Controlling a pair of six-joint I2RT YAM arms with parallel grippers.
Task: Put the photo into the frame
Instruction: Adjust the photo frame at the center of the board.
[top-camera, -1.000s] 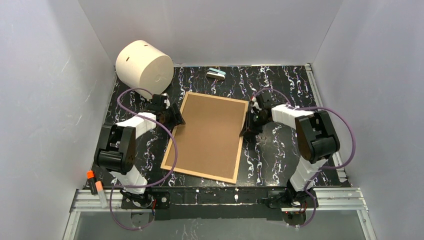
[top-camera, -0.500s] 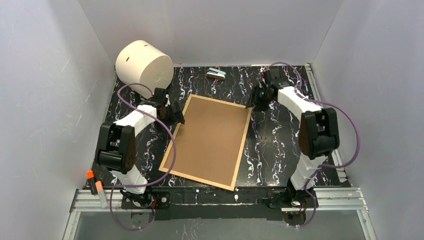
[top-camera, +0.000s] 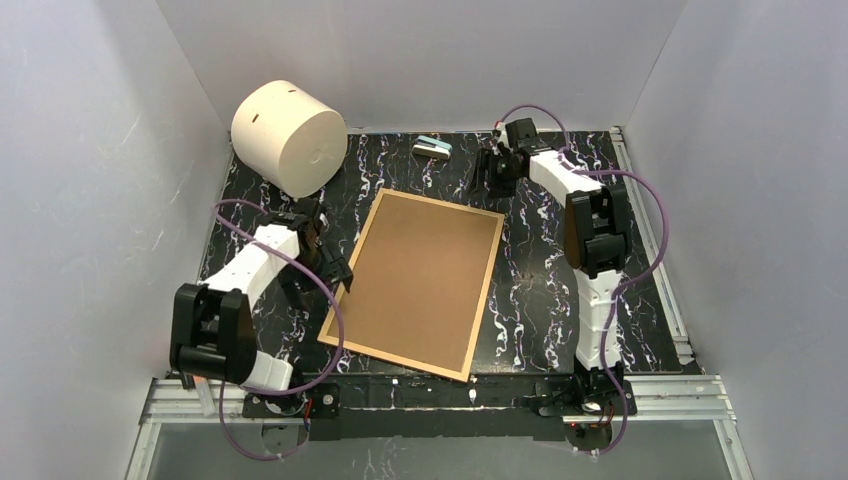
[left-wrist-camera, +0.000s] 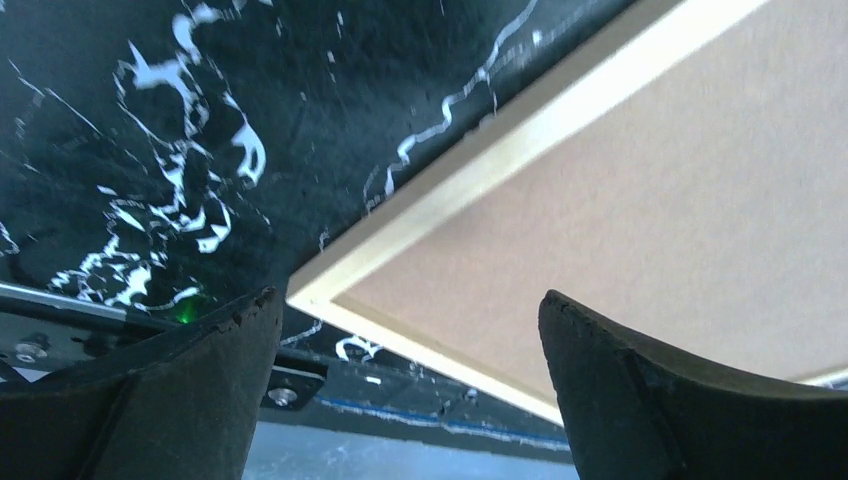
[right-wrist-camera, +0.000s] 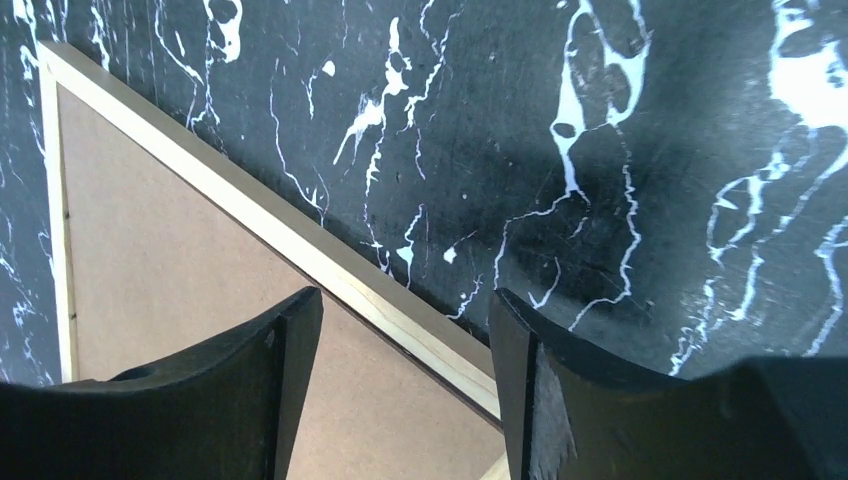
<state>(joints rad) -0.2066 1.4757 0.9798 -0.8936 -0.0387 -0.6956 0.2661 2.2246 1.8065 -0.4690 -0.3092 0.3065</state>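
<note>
The black, white-veined marble-pattern table (top-camera: 540, 300) carries 3 things: a wood-edged rectangular frame (top-camera: 420, 280) lying brown back up, a cream cylinder (top-camera: 288, 137) far-left, and a small grey-teal block (top-camera: 432, 148) at the far edge.

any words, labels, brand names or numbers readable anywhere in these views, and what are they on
No text can be read in any view.
frame: plain brown back and bare wood edges, no label or stamp.
white cylinder: only dark slots, no print.
small grey-teal item at the far edge: too small to tell whether it carries any marking.
table: white veining only, no characters.
</note>
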